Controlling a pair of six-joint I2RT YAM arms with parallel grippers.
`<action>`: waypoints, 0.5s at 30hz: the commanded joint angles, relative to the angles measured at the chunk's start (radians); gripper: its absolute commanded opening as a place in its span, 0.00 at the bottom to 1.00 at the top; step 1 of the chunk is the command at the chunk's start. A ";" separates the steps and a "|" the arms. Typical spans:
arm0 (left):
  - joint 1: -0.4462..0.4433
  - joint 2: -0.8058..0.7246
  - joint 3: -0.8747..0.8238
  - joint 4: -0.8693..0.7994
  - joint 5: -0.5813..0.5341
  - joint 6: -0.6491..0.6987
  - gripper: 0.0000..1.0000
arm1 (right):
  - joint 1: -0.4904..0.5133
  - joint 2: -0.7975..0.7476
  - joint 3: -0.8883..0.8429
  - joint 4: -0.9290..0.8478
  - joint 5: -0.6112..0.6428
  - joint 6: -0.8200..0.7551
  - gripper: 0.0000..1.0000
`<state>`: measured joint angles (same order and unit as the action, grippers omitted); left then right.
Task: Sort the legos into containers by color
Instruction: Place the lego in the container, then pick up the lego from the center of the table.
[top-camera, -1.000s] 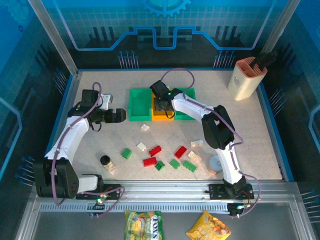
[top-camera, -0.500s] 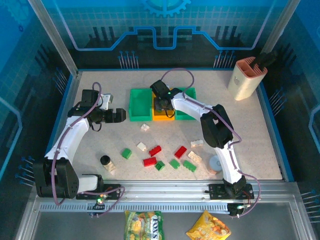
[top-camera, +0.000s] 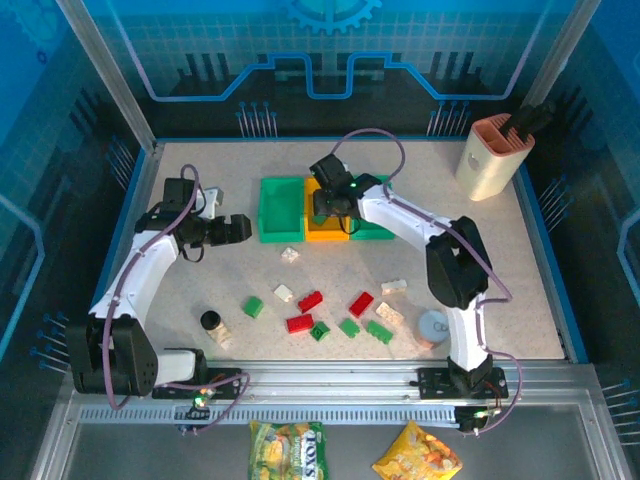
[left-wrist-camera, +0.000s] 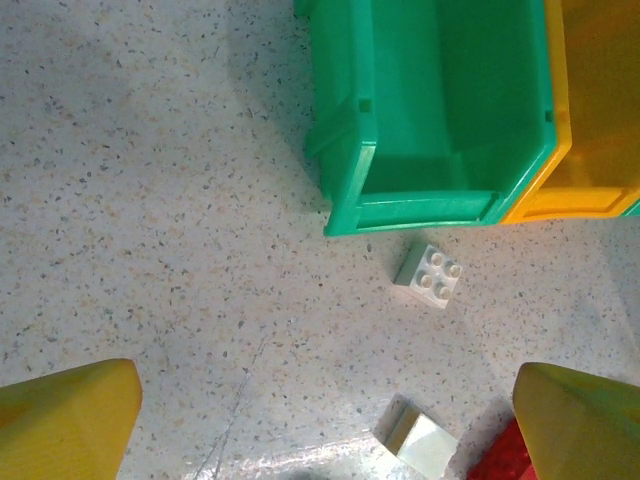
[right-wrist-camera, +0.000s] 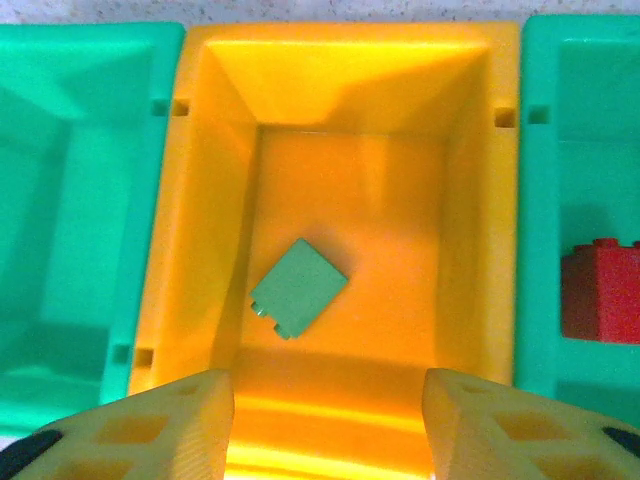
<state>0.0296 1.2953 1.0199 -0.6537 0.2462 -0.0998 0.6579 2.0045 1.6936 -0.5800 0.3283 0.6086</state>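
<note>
The red brick (right-wrist-camera: 598, 290) is cut by the right edge.

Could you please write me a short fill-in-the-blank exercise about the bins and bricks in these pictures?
1. The brick lying in the orange bin is ____.
2. The green bin to the right of it holds a ____ brick.
3. The white brick in front of the left green bin shows ____ studs.
Missing words: green; red; four.

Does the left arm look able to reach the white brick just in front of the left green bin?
Probably yes. The open left gripper hovers close by, and the white brick lies alone on bare table, clear of the bin.
</note>
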 joint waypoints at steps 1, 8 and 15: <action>-0.022 0.027 0.066 -0.077 -0.040 -0.057 0.95 | -0.009 -0.084 -0.051 0.019 -0.015 0.003 0.53; -0.122 0.052 0.084 -0.091 -0.089 -0.125 0.88 | -0.030 -0.216 -0.183 0.062 -0.023 0.019 0.53; -0.267 0.123 0.061 0.004 -0.100 -0.163 0.76 | -0.070 -0.343 -0.325 0.079 -0.016 0.026 0.53</action>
<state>-0.1944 1.3865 1.0782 -0.6830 0.1677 -0.2363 0.6094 1.7199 1.4059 -0.5140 0.3061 0.6216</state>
